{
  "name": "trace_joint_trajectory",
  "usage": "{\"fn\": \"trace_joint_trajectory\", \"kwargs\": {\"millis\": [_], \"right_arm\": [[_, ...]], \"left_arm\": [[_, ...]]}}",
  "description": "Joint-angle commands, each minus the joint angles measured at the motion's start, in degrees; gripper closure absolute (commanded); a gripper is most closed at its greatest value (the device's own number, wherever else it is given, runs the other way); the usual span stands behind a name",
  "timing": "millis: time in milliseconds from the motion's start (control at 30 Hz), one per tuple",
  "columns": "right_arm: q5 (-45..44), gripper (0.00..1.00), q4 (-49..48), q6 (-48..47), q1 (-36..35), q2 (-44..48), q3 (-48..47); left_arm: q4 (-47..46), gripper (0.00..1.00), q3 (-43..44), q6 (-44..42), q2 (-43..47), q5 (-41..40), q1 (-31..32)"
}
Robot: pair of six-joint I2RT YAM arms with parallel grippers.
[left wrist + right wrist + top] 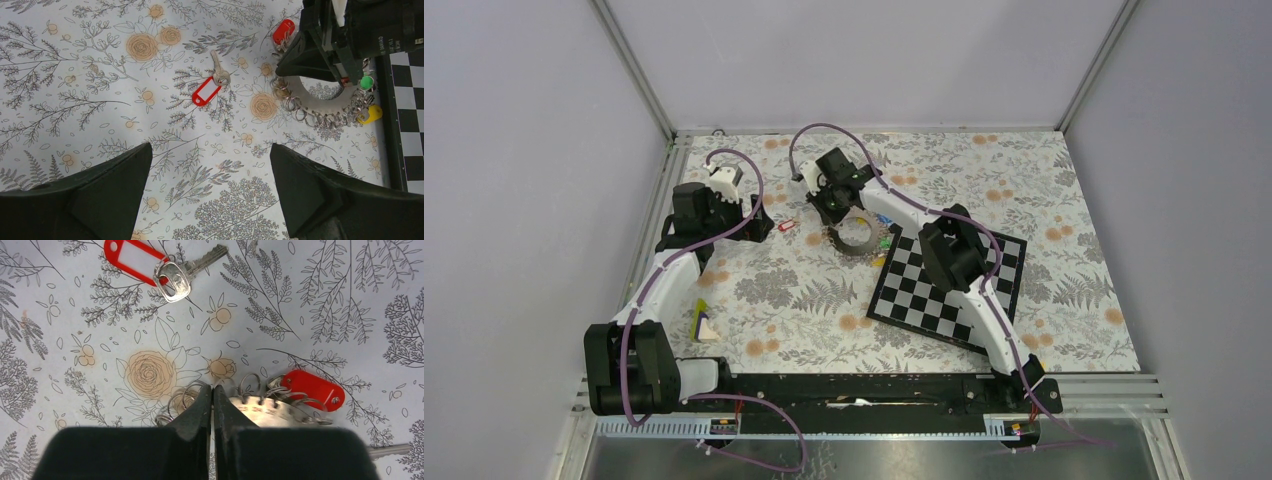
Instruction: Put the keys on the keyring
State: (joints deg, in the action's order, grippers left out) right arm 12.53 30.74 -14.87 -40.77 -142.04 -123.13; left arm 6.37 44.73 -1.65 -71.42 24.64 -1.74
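Observation:
The keyring (856, 240) lies on the flowered cloth beside the chessboard; it is a wide flat metal ring (320, 102) hung with several small split rings. Keys with red (283, 31), green (367, 82) and yellow (370, 115) tags hang from it. One loose key with a red tag (206, 91) lies to its left, also in the right wrist view (172, 277). My right gripper (212, 389) is shut, its tips pinched at the keyring's rim (265, 410) among the split rings. My left gripper (210, 150) hovers open above bare cloth, near the loose key.
A chessboard (949, 285) lies right of the keyring, under the right arm. A small yellow and white object (702, 325) sits near the left arm's base. Grey walls close off the back and both sides.

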Motion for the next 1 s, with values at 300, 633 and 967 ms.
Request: {"fn": "trace_joint_trajectory", "kwargs": {"millis": [300, 633, 967], "right_arm": [[21.5, 1.0, -2.7, -1.1, 1.5, 19.7, 12.2], [33.1, 1.0, -9.7, 2.4, 6.2, 33.9, 25.7], [40.6, 1.0, -10.7, 1.9, 7.8, 37.5, 29.1]], "left_arm": [[-1.7, 0.13, 2.7, -7.6, -0.6, 16.2, 0.6], [11.6, 0.6, 14.5, -20.4, -5.1, 30.1, 10.5], [11.5, 0.73, 20.0, -21.4, -8.4, 37.0, 15.4]]}}
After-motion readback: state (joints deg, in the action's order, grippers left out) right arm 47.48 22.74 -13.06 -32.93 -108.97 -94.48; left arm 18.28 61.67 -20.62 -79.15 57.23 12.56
